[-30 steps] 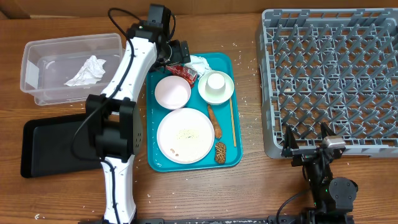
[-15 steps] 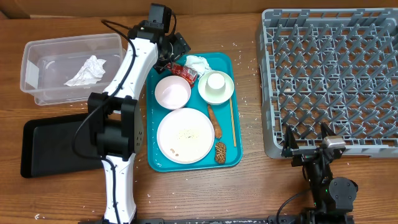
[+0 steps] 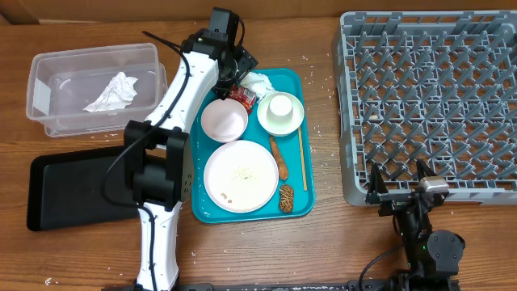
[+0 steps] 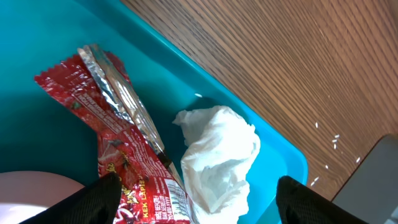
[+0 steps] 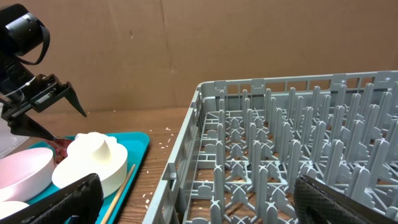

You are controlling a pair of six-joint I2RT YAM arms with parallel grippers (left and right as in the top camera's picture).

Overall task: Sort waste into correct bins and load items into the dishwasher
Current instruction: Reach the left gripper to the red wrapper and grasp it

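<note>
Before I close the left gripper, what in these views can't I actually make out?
Overhead: left gripper covers part of the red wrapper and the napkin; height above them unclear.
Left wrist: wrapper's lower end cut by bottom edge; fingers blurred.
Right wrist: wrapper mostly hidden behind the white cup.

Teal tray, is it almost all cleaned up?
Not yet. One napkin lies in the clear tub. The left gripper hovers open over the red wrapper. Dishes, food scraps and stick wait on the tray; no dishes in the rack.
</note>
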